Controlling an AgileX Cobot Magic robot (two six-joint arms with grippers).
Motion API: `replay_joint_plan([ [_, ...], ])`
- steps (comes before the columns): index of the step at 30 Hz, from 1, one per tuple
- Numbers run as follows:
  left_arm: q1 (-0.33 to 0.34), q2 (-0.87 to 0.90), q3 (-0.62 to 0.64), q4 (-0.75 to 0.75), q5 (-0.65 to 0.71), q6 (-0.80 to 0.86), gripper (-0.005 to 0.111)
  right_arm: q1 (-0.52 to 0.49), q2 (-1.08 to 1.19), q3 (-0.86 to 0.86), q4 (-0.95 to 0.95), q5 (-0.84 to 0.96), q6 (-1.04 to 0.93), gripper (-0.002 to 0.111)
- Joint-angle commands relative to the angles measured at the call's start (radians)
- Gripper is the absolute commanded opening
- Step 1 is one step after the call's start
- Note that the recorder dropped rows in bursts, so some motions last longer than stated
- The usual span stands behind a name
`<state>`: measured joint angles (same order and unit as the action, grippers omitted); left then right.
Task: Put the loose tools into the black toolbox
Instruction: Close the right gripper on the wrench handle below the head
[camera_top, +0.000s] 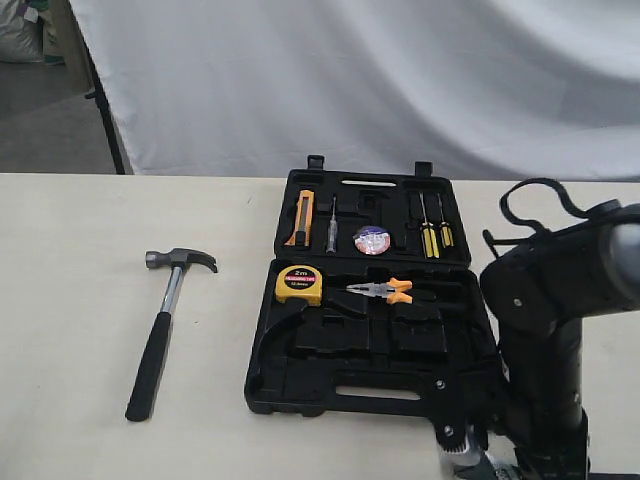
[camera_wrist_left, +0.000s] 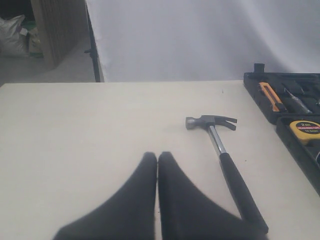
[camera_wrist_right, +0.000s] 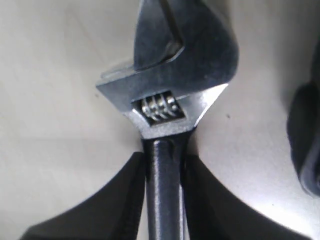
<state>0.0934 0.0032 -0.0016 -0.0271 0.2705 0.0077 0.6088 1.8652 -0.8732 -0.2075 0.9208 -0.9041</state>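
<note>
**A:** Well, exterior view first; where does everything lie?

**B:** Toolbox (camera_top: 290, 395) open on the table (camera_top: 60, 300); tape roll (camera_top: 373, 240) sits in the lid; hammer (camera_top: 165, 330) lies loose, well to its left; the right arm (camera_top: 545, 330) bends down at the box's near right corner, its gripper hidden.

**A:** Left wrist view?

**B:** Left gripper (camera_wrist_left: 157, 159) pressed together, holding nothing; the hammer lies well ahead of it, to the right.

**A:** Right wrist view?

**B:** Right gripper (camera_wrist_right: 164, 165) pinches the wrench (camera_wrist_right: 165, 100) by its black handle, just below the head; wrench flat on the table.

**A:** How to do it well?

**B:** I'd lift straight and level; that heavy head may swing; then I'd lower it squarely into a fitting recess.
</note>
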Motion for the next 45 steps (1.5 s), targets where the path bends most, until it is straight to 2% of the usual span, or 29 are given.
replay_joint_plan([
  [1, 0.003, -0.003, 0.002, -0.003, 0.0, -0.008, 0.001, 0.083, 0.031, 0.014, 0.056, -0.048, -0.006, 0.0],
  [6, 0.003, -0.003, 0.002, -0.003, 0.0, -0.008, 0.001, 0.137, 0.031, 0.014, 0.085, -0.097, 0.002, 0.0],
  [17, 0.003, -0.003, 0.002, -0.003, 0.0, -0.008, 0.001, 0.143, 0.031, 0.014, 0.311, -0.165, -0.002, 0.0],
  [21, 0.003, -0.003, 0.002, -0.003, 0.0, -0.008, 0.001, 0.157, 0.031, 0.014, 0.316, -0.195, -0.002, 0.0],
  [26, 0.003, -0.003, 0.002, -0.003, 0.0, -0.008, 0.001, 0.222, -0.007, -0.001, 0.312, -0.195, -0.002, 0.0],
  [30, 0.003, -0.003, 0.002, -0.003, 0.0, -0.008, 0.001, 0.222, -0.059, -0.056, 0.314, -0.118, 0.002, 0.0],
  [36, 0.003, -0.003, 0.002, -0.003, 0.0, -0.008, 0.001, 0.222, -0.086, -0.067, 0.346, -0.12, 0.007, 0.0],
  [45, 0.003, -0.003, 0.002, -0.003, 0.0, -0.008, 0.001, 0.222, 0.038, -0.067, 0.453, -0.244, -0.001, 0.0],
])
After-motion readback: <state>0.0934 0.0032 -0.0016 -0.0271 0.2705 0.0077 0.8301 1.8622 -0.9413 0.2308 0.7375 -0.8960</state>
